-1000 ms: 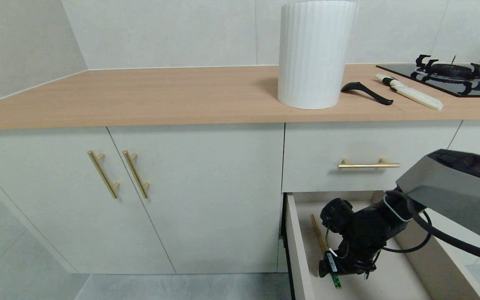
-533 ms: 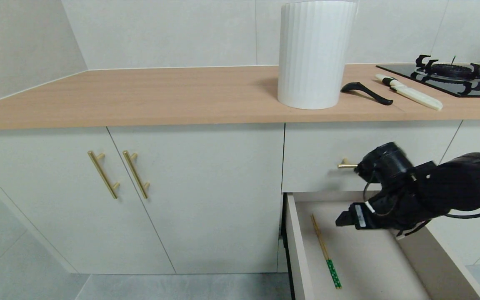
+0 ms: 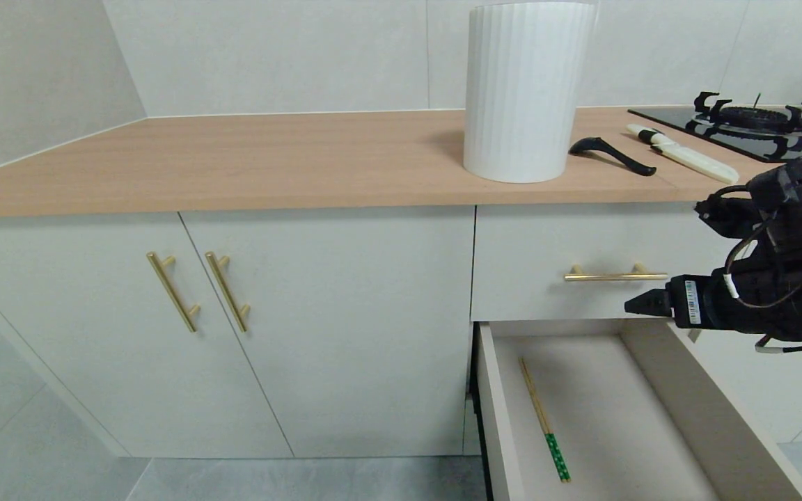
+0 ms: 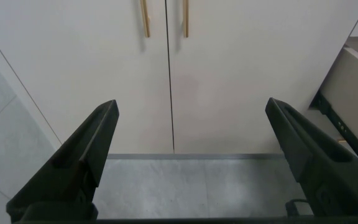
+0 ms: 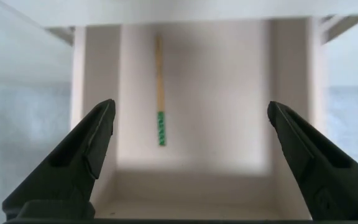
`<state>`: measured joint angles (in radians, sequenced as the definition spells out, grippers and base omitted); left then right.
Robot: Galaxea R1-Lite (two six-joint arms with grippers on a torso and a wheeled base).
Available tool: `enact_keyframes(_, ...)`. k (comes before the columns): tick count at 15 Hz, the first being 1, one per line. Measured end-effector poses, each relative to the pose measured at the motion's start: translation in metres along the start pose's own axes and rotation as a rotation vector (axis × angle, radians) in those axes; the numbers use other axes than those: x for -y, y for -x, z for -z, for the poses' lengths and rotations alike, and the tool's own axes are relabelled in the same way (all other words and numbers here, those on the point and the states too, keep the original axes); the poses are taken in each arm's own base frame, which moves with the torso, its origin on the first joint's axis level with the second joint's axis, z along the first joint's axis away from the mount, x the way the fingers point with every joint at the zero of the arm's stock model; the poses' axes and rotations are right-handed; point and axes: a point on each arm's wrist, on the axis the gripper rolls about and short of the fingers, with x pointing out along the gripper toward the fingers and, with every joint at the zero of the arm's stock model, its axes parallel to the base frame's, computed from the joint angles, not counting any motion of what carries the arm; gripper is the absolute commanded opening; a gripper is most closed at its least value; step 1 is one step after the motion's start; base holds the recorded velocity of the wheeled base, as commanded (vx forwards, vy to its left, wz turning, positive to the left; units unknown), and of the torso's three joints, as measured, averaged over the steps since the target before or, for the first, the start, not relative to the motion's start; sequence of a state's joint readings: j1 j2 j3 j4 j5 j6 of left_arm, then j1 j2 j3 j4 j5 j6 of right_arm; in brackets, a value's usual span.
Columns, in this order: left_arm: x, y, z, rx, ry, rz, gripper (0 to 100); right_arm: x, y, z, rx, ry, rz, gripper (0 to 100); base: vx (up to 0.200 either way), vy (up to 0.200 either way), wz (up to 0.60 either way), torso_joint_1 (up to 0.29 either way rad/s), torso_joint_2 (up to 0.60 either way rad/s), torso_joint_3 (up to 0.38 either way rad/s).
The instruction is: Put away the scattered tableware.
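Head view: black right gripper above pulled-out white drawer, jaws wide, empty. 2 wooden green-tipped chopsticks flat inside. Black left gripper jaws wide too.

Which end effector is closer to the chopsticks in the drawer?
Right. The right end effector hangs above the open drawer, looking down at the chopsticks. The left end effector faces the cabinet doors, beside the drawer, not over it.

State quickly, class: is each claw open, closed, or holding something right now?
Left claw: open, holding nothing.
Right claw: open, holding nothing; the chopsticks lie loose in the drawer.
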<state>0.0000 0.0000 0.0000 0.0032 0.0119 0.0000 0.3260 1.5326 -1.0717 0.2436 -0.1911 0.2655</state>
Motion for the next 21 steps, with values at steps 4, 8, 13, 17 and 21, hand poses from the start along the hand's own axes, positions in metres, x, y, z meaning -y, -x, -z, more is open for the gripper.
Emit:
enact_keyframes(4,0.0000,0.0000,0.0000,0.000,0.000,0.000,100,0.0019,0.0047,-0.0008,0.017,-0.003,0.007,100,0.000,0.000,0.00,0.007,-0.03,-0.023)
enact_keyframes(8,0.0000,0.0000,0.0000,0.000,0.000,0.000,100,0.0027,0.0081,-0.0016,0.031,-0.004,0.018,100,0.000,0.000,0.00,0.091,-0.27,-0.267)
enact_keyframes(13,0.0000,0.0000,0.0000,0.000,0.000,0.000,100,0.0029,0.0079,-0.0014,0.031,-0.004,0.019,100,0.000,0.000,0.00,0.148,-0.52,-0.309)
enact_keyframes(17,0.0000,0.0000,0.0000,0.000,0.000,0.000,100,0.0026,0.0073,-0.0011,0.028,-0.002,0.018,100,0.000,0.000,0.00,0.178,-0.47,-0.294)
enact_keyframes(21,0.0000,0.0000,0.0000,0.000,0.000,0.000,100,0.0028,0.0070,-0.0005,0.026,-0.002,0.019,100,0.000,0.000,0.00,0.196,-0.48,-0.276)
